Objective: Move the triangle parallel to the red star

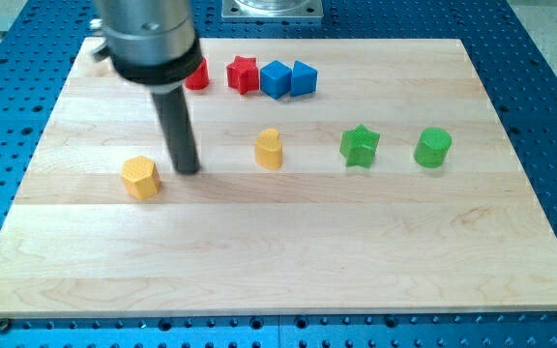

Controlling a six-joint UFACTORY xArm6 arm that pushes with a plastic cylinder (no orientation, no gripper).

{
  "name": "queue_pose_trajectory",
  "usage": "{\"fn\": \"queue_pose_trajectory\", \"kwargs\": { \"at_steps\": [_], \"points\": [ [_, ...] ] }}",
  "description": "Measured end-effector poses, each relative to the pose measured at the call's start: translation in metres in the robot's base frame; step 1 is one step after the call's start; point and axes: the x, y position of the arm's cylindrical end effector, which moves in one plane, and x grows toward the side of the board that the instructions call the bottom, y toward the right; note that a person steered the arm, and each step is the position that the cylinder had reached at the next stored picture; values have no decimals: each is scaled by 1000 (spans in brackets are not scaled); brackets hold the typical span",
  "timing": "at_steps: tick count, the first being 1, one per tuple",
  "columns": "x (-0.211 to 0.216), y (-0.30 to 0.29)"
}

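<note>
The red star (243, 73) lies near the view's top, left of centre. Two blue blocks touch each other just right of it. The left one (275, 79) looks like a cube. The right one (304, 77) may be the triangle, but its shape is not clear. My tip (188, 171) rests on the board below and left of the star. It is just right of a yellow hexagon (140, 178) and does not touch it.
A red block (198, 74) left of the star is partly hidden behind my rod. A yellow heart (270, 149), a green star (360, 146) and a green cylinder (432, 147) stand in a row across the middle. The wooden board (278, 271) sits on a blue perforated table.
</note>
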Motion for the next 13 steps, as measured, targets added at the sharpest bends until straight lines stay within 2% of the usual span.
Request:
{"fn": "queue_pose_trajectory", "kwargs": {
  "at_steps": [1,2,3,5,7,8,9,10,11,13],
  "points": [
    [-60,4],
    [-91,4],
    [-99,4],
    [-144,17],
    [-144,28],
    [-164,39],
    [-181,75],
    [-165,120],
    [-136,125],
    [-123,151]
  ]
}}
